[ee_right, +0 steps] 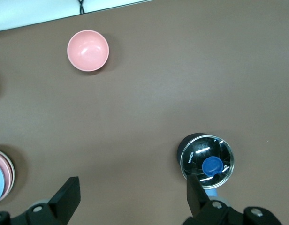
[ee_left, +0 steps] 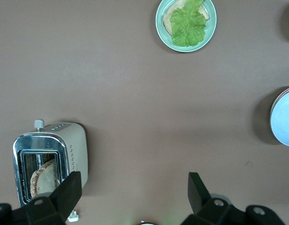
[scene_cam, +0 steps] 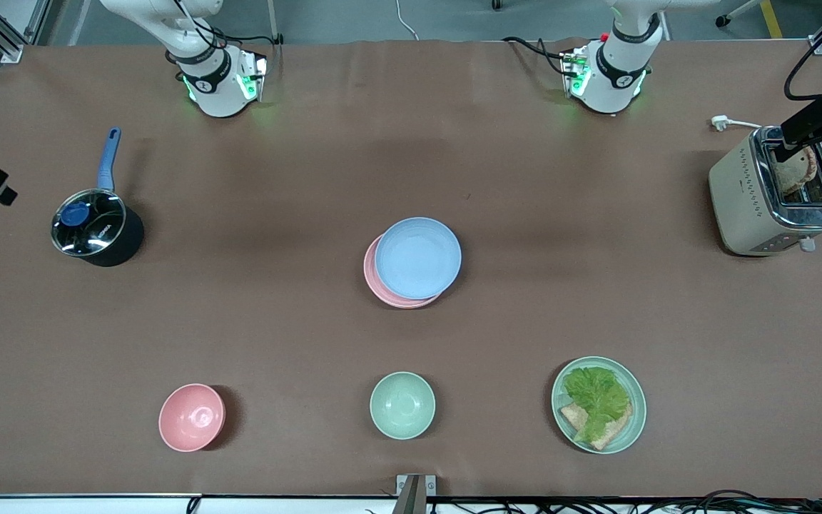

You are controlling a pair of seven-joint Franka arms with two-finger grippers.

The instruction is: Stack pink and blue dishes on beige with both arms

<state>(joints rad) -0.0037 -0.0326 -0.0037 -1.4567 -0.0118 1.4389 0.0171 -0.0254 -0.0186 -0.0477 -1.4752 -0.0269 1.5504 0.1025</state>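
Both pincers open, well off blue plate.

Matte blue plate — chrome-topped toaster, glossy glass-lidded pot.
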